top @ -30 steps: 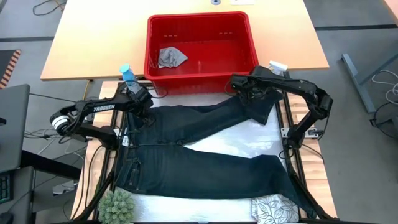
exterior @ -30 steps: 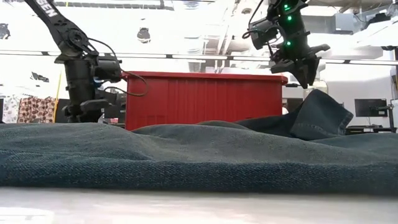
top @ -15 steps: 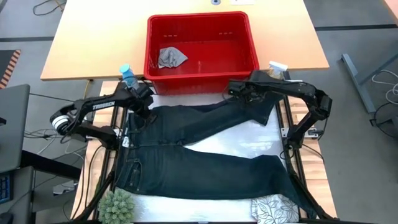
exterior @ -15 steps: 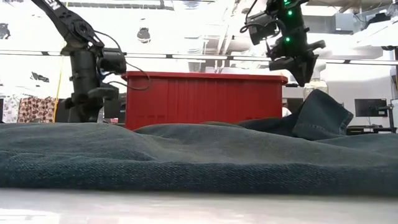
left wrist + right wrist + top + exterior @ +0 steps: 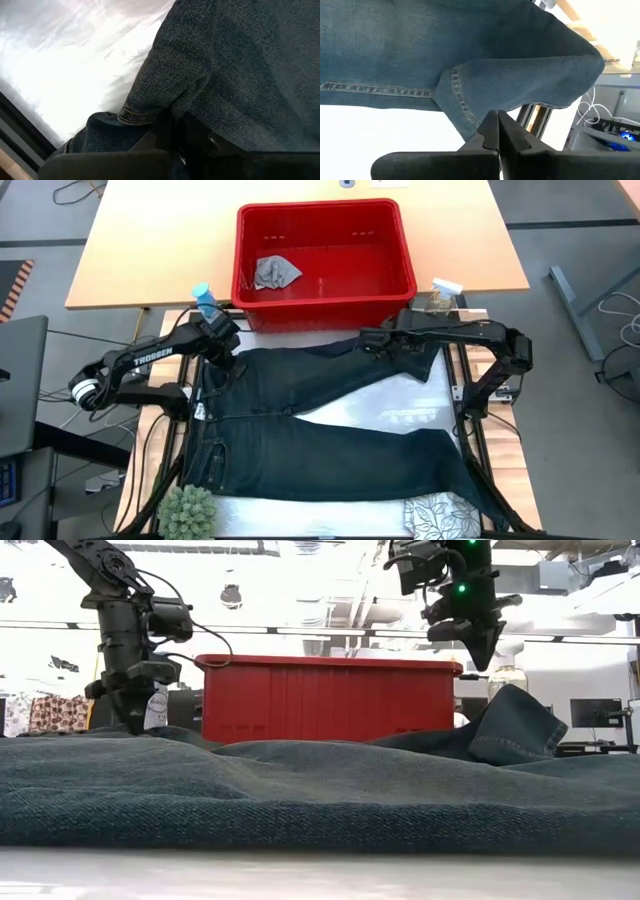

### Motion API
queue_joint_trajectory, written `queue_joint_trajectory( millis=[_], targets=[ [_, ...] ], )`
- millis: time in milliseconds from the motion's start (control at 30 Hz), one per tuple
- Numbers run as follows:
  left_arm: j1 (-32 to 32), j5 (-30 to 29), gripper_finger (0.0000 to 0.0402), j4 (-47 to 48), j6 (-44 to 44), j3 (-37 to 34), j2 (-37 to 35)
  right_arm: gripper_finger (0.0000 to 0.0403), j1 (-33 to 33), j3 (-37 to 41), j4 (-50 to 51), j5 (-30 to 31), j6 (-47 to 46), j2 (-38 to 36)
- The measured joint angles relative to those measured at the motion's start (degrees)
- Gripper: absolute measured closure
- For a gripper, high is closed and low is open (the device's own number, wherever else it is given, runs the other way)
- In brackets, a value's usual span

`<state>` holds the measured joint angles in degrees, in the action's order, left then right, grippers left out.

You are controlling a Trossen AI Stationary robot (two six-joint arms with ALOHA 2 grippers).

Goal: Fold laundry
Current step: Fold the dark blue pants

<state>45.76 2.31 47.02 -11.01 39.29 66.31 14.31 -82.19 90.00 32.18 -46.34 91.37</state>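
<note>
Closes the left tool (image 5: 224, 346), wide apart a second ago, onto the waist edge of the jeans (image 5: 330, 442) and lifts that edge a little off the counter (image 5: 400, 412); shows dark denim pinched right at the clenched fingers (image 5: 172, 132) in the left wrist view. Swings the right tool (image 5: 372, 344) inward along the upper leg, toward the left tool. Snaps its fingers (image 5: 490, 131) together on nothing, with the leg's folded hem just beneath and clear of them.

Suggests a first fold getting under way: waist secured on one side, leg end not yet caught. Probably calls for the right tool to reopen and drop onto the hem before any lifting across.

Leaves the jeans spread flat under and between both tools, over a white sheet on the counter. Places a red basket (image 5: 240, 252) just beyond both tools, holding a small grey cloth (image 5: 275, 272). Puts a leaf-print cloth (image 5: 440, 515) well behind the right tool at the near edge, and a green plant (image 5: 188, 510) well behind the left. Sets a blue bottle (image 5: 205, 298) just beyond the left tool, a clear bottle (image 5: 443, 292) beside the right arm. Shows bright ceiling lights and shelving past the basket in the low view; no person in sight.
</note>
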Motion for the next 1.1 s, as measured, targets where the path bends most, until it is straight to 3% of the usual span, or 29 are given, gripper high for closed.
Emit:
queue_joint_trajectory(
  millis=[200,367,633,833,1100],
  targets=[
    [0.0,0.5,0.0357,-0.2,0.6,0.0,-0.4,0.0365,-1.7,0.0,-0.3,1.1,13.2,0.0],
    [-0.2,7.5,0.0283,-0.1,5.9,0.2,-0.5,0.0331,-1.4,0.0,-1.2,0.4,15.2,0.0],
    [-0.4,4.3,0.0162,2.1,4.4,3.4,-0.5,0.0308,-2.0,0.0,-5.1,-1.3,14.9,0.0],
    [-0.3,-6.1,0.0150,6.4,8.3,10.3,-0.5,0.0307,-1.9,0.0,-5.9,-1.3,14.9,0.0],
    [3.6,-2.6,0.0152,7.2,22.3,10.9,6.5,0.0307,-1.9,0.0,-7.8,-1.3,14.9,0.0]
  ],
)
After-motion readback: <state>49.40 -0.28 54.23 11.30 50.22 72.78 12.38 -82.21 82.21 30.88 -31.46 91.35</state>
